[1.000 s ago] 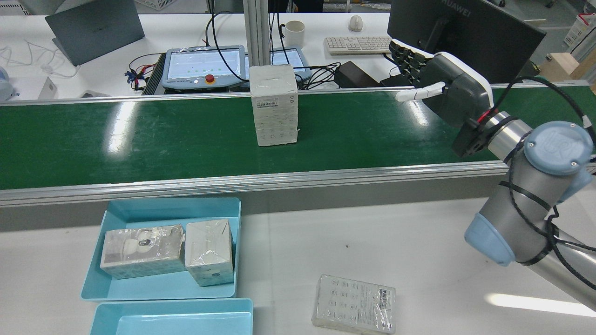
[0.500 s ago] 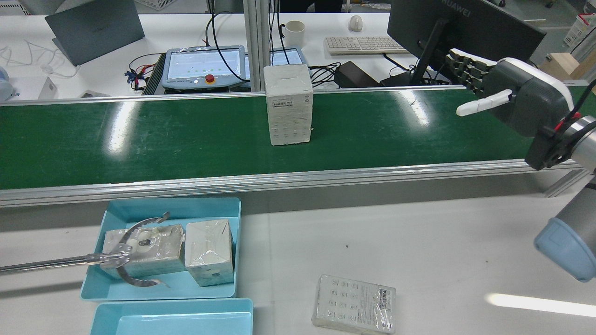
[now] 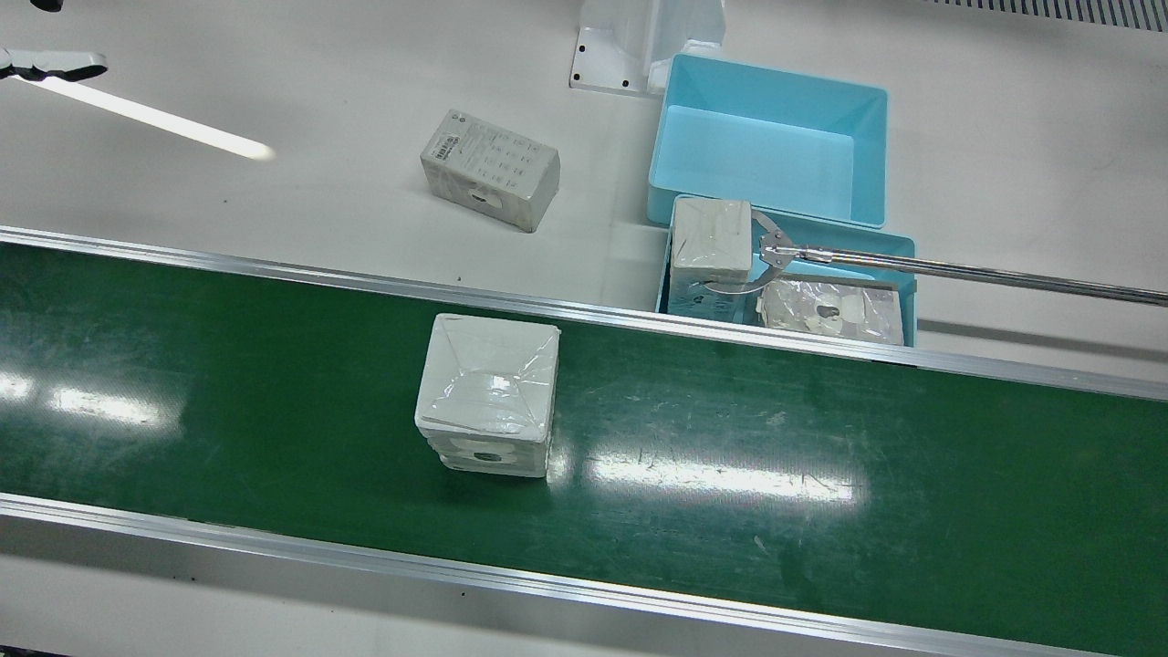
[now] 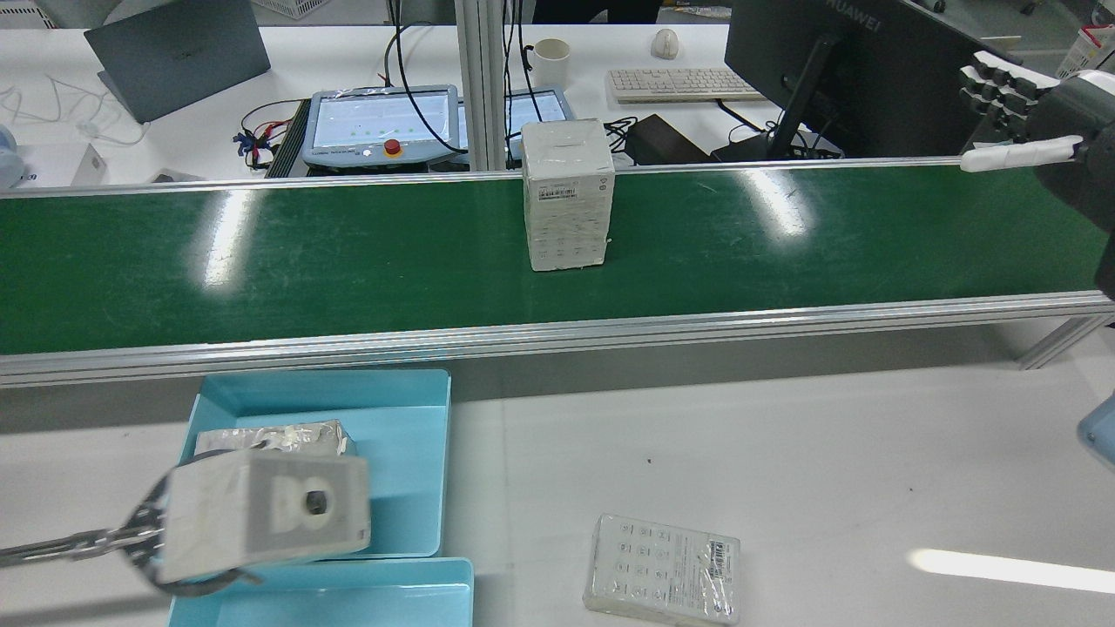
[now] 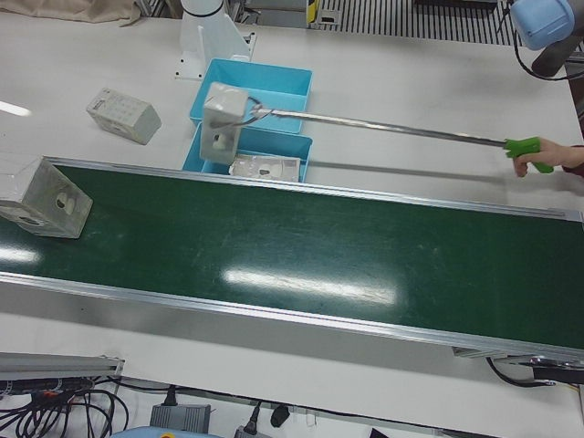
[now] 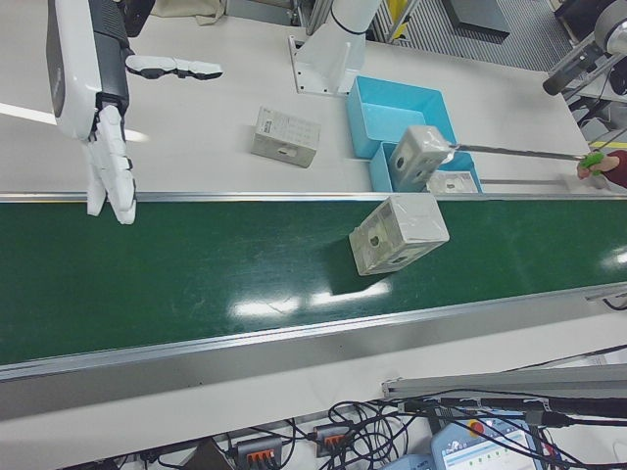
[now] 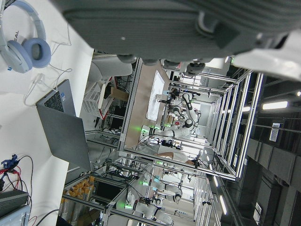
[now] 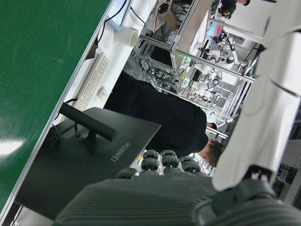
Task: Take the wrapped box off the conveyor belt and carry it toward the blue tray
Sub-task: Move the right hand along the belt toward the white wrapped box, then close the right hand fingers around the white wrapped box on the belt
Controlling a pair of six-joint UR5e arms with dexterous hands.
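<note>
On the conveyor belt [image 4: 348,252], the wrapped box [image 4: 566,196] stands upright about mid-width of the green surface, untouched by either hand. Left of the box in the rear view, on the white table [image 4: 784,453] on the belt's near side, sits the blue tray [image 4: 409,453]; one wrapped package [image 4: 279,435] lies inside it. A second wrapped package [image 4: 261,514] is raised over the tray's near edge, clamped in the curved jaws of a long reacher tool [image 5: 383,128]. The tool's green handle is held by a person's hand [image 5: 552,160], seen in the left-front view. A second, empty blue tray [image 4: 331,596] lies just beside the first, farther from the belt. Right of the trays, a thick wrapped package [image 4: 662,566] rests on the table, well apart from them. Far right of the box, the right hand [image 4: 1037,148] hovers above the belt's end, fingers [image 6: 113,166] extended and spread, holding nothing. The left hand [image 7: 188,28] shows only in its own camera; state of its fingers cannot be told.
</note>
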